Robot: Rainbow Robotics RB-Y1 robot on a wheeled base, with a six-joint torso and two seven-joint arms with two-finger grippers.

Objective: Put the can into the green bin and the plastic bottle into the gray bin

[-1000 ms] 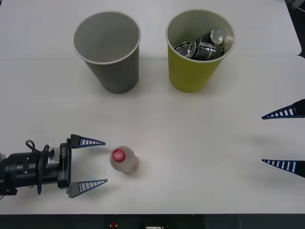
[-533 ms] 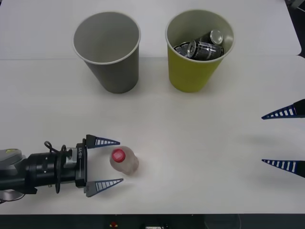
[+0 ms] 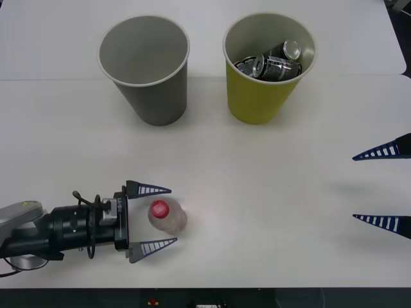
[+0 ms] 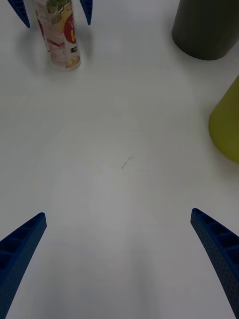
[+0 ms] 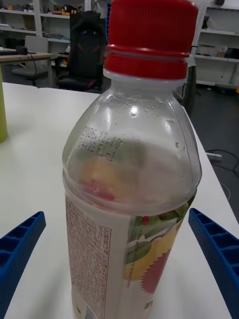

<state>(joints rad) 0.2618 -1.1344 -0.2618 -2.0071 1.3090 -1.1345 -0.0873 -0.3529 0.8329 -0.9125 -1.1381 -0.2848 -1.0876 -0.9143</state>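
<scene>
Since the earlier frames, the left gripper (image 3: 154, 217) has slid in from the lower left, and its wide-open fingers now flank the upright plastic bottle (image 3: 166, 216) at lower centre without touching it. Cans already lie in the green bin (image 3: 266, 96) at upper right, so the bottle step is under way; next the jaws must close, lift and carry it to the empty gray bin (image 3: 151, 96) at upper left. At the right edge, the right gripper (image 3: 383, 187) waits, spread wide.

This looks like a lab or workshop. Past the edge of the white counter (image 5: 35, 129), the left wrist view shows open shelving (image 5: 30, 20) loaded with small items along the back wall, a black office chair (image 5: 87, 55), a wooden desk (image 5: 22, 59) and cables (image 5: 221, 159) trailing over a dark floor.
</scene>
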